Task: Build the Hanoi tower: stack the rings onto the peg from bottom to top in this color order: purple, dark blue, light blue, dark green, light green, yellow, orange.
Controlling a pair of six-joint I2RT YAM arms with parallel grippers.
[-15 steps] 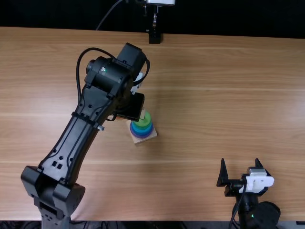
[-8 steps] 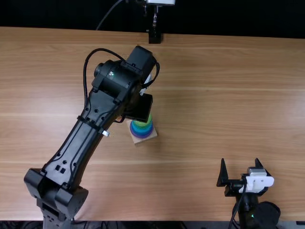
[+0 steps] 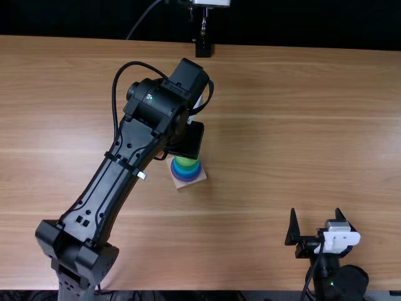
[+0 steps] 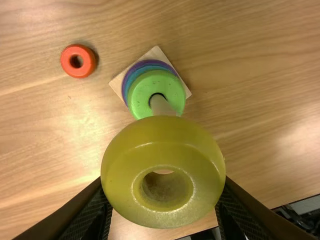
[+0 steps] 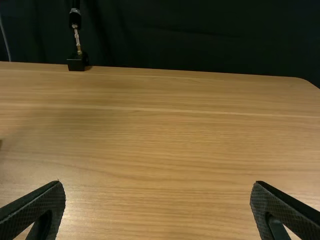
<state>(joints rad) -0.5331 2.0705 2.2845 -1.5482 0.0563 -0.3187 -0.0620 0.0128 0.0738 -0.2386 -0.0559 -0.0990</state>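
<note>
In the top view, the left gripper (image 3: 189, 139) is over the stack, its fingertips hidden beneath the arm. In the left wrist view, the left gripper (image 4: 163, 192) is shut on the yellow ring (image 4: 162, 132), which hangs near the bare upper part of the peg (image 4: 162, 106). Around the peg, the light green ring (image 4: 142, 95) lies above blue (image 4: 131, 79) and purple (image 4: 150, 62) rings on the square wooden base (image 4: 116, 84). The orange ring (image 4: 78, 61) lies apart on the table. The right gripper (image 3: 315, 219) stands open at the near right; its own view shows the right gripper (image 5: 158, 187) holding nothing.
The wooden table (image 3: 269, 125) surrounds the base. A black stand (image 3: 203, 47) is at the far edge, also visible as the stand (image 5: 77, 62) in the right wrist view. The left arm (image 3: 106, 194) stretches over the table's left half.
The left arm has shifted to the right in the top view, covering the peg's top and more of the light green ring. The right arm has stayed where it was.
</note>
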